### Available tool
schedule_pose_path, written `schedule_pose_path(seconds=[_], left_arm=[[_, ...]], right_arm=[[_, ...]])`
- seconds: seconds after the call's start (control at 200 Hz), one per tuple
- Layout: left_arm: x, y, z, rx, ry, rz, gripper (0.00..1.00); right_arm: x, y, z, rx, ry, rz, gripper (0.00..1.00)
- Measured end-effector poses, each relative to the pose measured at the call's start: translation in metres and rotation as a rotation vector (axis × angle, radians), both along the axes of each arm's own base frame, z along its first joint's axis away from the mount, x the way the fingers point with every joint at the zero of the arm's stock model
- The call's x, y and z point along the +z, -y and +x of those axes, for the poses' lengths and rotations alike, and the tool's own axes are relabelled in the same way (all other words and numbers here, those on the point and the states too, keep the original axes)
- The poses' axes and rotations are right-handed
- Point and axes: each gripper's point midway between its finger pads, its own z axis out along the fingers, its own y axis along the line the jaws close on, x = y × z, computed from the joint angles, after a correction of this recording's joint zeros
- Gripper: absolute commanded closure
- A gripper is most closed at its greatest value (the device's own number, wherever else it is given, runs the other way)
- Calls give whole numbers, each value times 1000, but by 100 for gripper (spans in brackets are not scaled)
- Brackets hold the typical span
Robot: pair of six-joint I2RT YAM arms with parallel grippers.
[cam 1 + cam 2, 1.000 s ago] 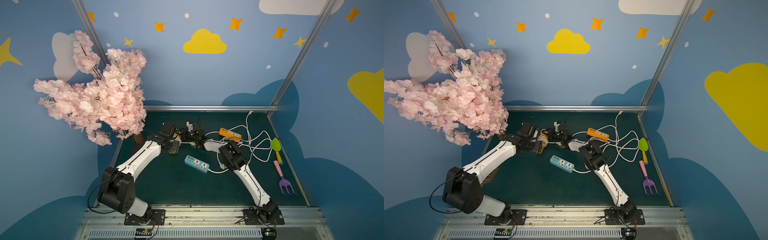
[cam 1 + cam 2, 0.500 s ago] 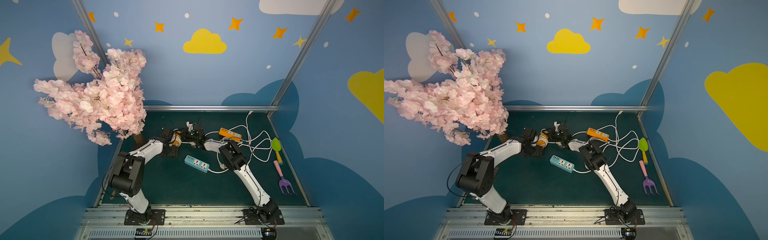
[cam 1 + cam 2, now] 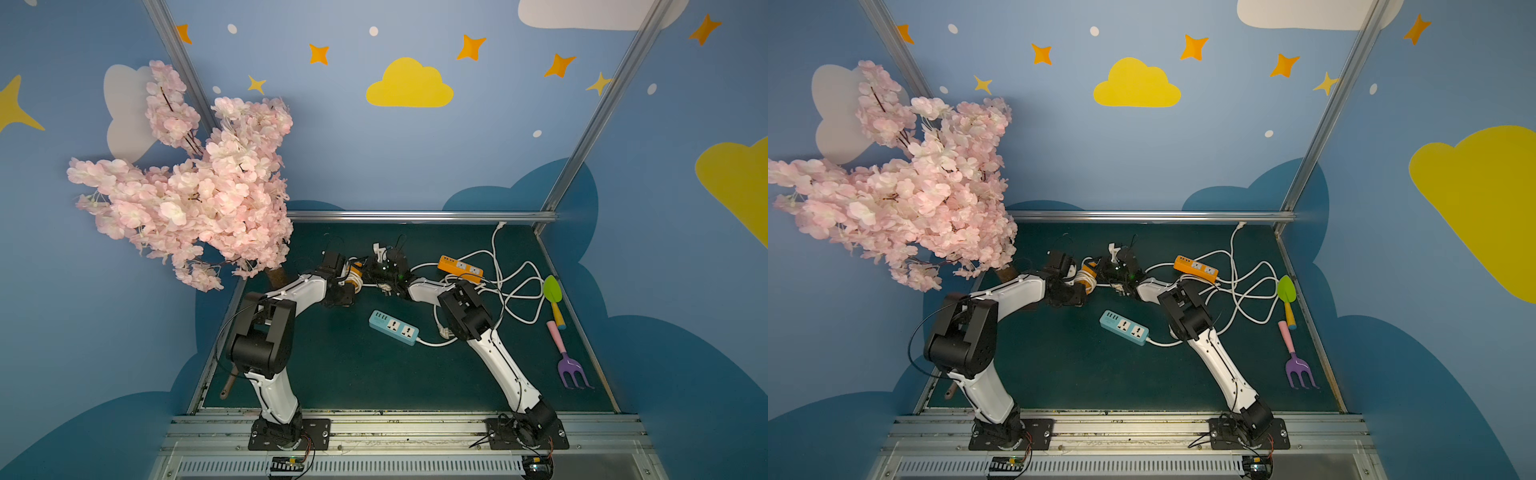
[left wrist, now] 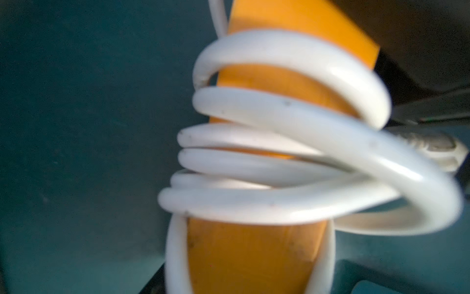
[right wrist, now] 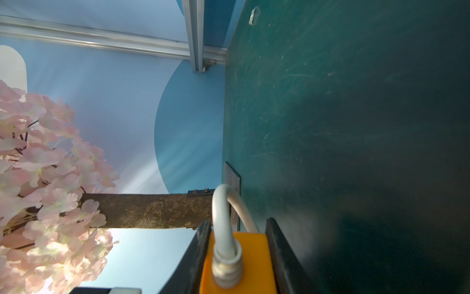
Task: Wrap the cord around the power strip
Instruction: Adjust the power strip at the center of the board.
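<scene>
We see the right gripper (image 5: 237,230) clamped on the orange power strip (image 5: 256,257) at its cable end, far centre of the mat (image 3: 332,365). The left gripper (image 3: 352,279) sits by the white cord (image 4: 279,107) coiled around that strip; we cannot tell its jaw width. Both arms reach far and inward, wrists nearly meeting. Any print is too blurred to read.
</scene>
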Motion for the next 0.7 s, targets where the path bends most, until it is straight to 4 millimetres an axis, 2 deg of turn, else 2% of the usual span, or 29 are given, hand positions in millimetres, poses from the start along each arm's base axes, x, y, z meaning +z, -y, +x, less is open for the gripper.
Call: schedule_pose_path(seconds=[0.04,0.085,0.2,0.325,0.385,0.511,0.701], left_arm=[[0,4,-1,-17,-7,-12,65],[-1,8,-1,-29,-13,-15,73],[0,6,-2,-26,-25,-8,84],[0,-3,-4,-12,-43,45,88],[-2,-9,-8,-3,-57,80,88],[-5,-25,-15,20,-84,165,88],[-11,-46,-28,27,-125,281,86]], right_arm=[[1,0,1,0,0,0,65],[1,0,1,1,-1,-1,62],[0,1,1,6,-4,-2,48],[-1,9,6,1,-10,-13,24],[8,13,7,3,16,-28,18],[28,40,16,-27,41,-81,17],[79,87,37,-93,117,-88,17]])
